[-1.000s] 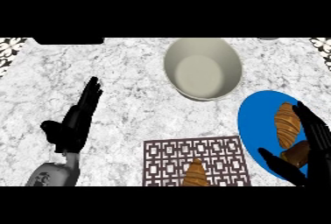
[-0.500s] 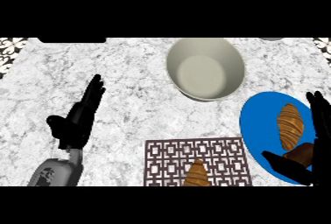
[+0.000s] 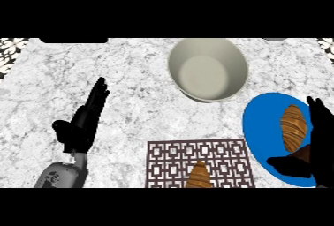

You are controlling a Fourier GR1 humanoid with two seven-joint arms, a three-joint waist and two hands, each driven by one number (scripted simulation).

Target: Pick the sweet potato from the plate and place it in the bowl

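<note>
Right hand (image 3: pixel 317 145) now at blue plate (image 3: pixel 261 128), fingers straight up along its right edge, thumb low by rim; a second ago it covered less of sweet potato (image 3: pixel 294 127). We read it as spread, not yet closed. Sweet potato lies on plate, untouched. Bowl (image 3: pixel 209 68) up-left of plate, holds nothing. Left hand (image 3: pixel 83 123) rests open over surface (image 3: pixel 130 92). Another brown piece (image 3: pixel 198 175) on patterned mat (image 3: pixel 171 161). Grasp pending.

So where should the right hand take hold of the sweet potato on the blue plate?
Probably across its thick middle. The sweet potato lies crosswise on the blue plate, below the croissant. The right hand is open at its right side, so closing in from the right, thumb under the near side, looks simplest.
</note>
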